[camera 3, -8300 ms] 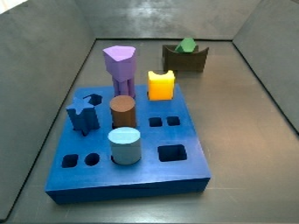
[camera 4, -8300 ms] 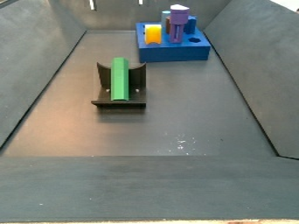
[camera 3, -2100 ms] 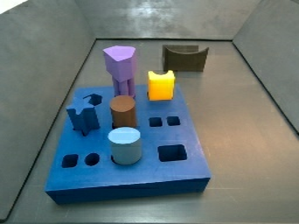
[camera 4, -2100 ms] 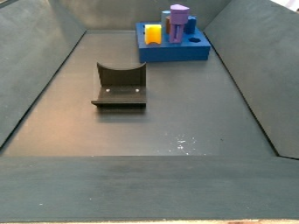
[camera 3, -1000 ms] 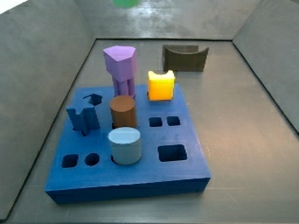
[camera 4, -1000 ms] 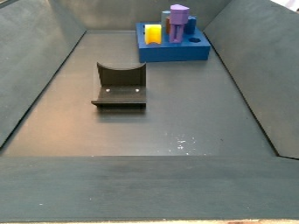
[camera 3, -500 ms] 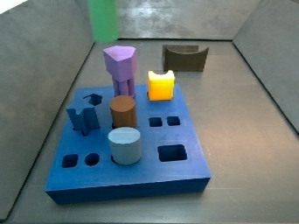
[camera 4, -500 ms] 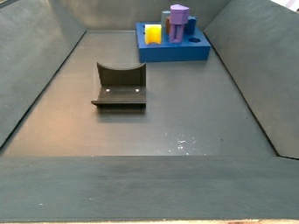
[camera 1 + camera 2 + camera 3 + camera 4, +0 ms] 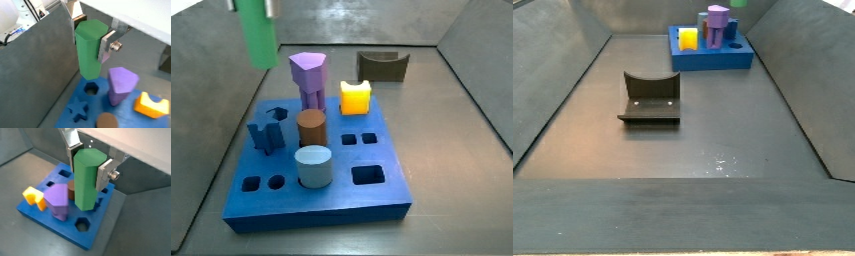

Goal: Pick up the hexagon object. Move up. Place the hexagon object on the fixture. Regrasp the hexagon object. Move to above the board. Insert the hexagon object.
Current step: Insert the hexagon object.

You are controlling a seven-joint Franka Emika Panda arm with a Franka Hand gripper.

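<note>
My gripper [image 9: 90, 40] is shut on the hexagon object [image 9: 89, 50], a plain green bar held upright between the silver fingers [image 9: 105, 46]. Both wrist views show this grip; in the second one the gripper [image 9: 88, 168] holds the bar [image 9: 85, 178] the same way. The bar hangs above the blue board [image 9: 70, 95], its lower end near a hexagonal hole [image 9: 92, 88], also seen in a wrist view [image 9: 81, 224]. In a side view the bar [image 9: 258, 35] hangs above the board's [image 9: 318, 200] far left side, the gripper mostly cut off above. The fixture [image 9: 382, 67] stands empty.
The board carries a purple peg [image 9: 307, 75], a yellow piece [image 9: 354, 97], a brown cylinder [image 9: 311, 128], a light blue cylinder [image 9: 313, 166] and a dark blue piece [image 9: 265, 135]. Grey walls enclose the floor. The fixture [image 9: 651, 98] and board [image 9: 714, 62] stand apart.
The green bar, which lay on the fixture at first, is off it and held. Over the last second it has moved down and left in the side view, toward the board.
</note>
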